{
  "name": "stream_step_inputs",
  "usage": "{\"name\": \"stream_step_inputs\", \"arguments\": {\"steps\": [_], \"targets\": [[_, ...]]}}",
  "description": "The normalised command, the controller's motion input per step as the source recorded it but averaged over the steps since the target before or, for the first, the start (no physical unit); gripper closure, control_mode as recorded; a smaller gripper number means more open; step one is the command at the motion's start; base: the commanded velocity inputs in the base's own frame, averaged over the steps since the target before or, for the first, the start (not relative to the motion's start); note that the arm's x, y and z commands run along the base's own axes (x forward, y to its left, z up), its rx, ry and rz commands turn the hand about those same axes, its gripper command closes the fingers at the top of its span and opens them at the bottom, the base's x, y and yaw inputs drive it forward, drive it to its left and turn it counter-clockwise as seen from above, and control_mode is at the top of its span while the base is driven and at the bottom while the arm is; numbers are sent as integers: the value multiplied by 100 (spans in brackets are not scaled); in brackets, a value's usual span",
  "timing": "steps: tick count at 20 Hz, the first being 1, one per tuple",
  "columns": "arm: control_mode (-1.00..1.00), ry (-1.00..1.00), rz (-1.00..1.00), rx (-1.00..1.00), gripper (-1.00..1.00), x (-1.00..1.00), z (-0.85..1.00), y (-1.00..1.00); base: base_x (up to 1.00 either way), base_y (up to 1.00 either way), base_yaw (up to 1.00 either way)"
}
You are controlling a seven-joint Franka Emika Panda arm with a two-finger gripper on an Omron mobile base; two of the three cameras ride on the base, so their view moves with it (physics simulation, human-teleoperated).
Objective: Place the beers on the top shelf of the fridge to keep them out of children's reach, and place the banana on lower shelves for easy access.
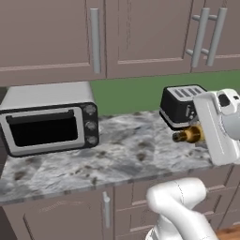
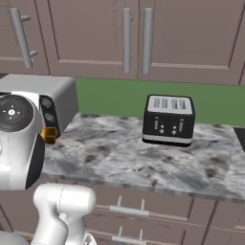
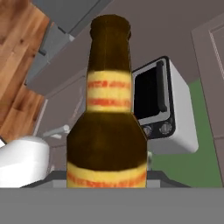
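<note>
Hand view alone reveals the amber bottle's point(image 3: 107, 127) yellow-orange neck label.

We see the bottle point(image 3: 107, 118) lying sideways in the jaws above the surface point(image 1: 117, 159), its neck pointing away from the hand toward the toaster oven point(image 1: 49, 123). The toaster oven stands on the surface well to the left of the jaws. The toaster point(image 2: 169, 119) sits well beyond the jaws, near the back wall. Cabinets point(image 2: 129, 36) hang above both appliances.
</note>
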Motion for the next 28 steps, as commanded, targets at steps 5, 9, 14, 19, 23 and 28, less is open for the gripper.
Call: {"name": "stream_step_inputs", "arguments": {"steps": [5, 9, 14, 19, 23, 28], "targets": [[100, 0, 0, 0, 100, 0, 0, 0, -98, -4, 11], [100, 0, 0, 0, 100, 0, 0, 0, -100, -2, 12], [100, 0, 0, 0, 100, 0, 0, 0, -96, 14, 11], [100, 0, 0, 0, 100, 0, 0, 0, -57, 72, 11], [100, 0, 0, 0, 100, 0, 0, 0, -38, 95, 11], [100, 0, 0, 0, 100, 0, 0, 0, -43, 98, 13]]}}
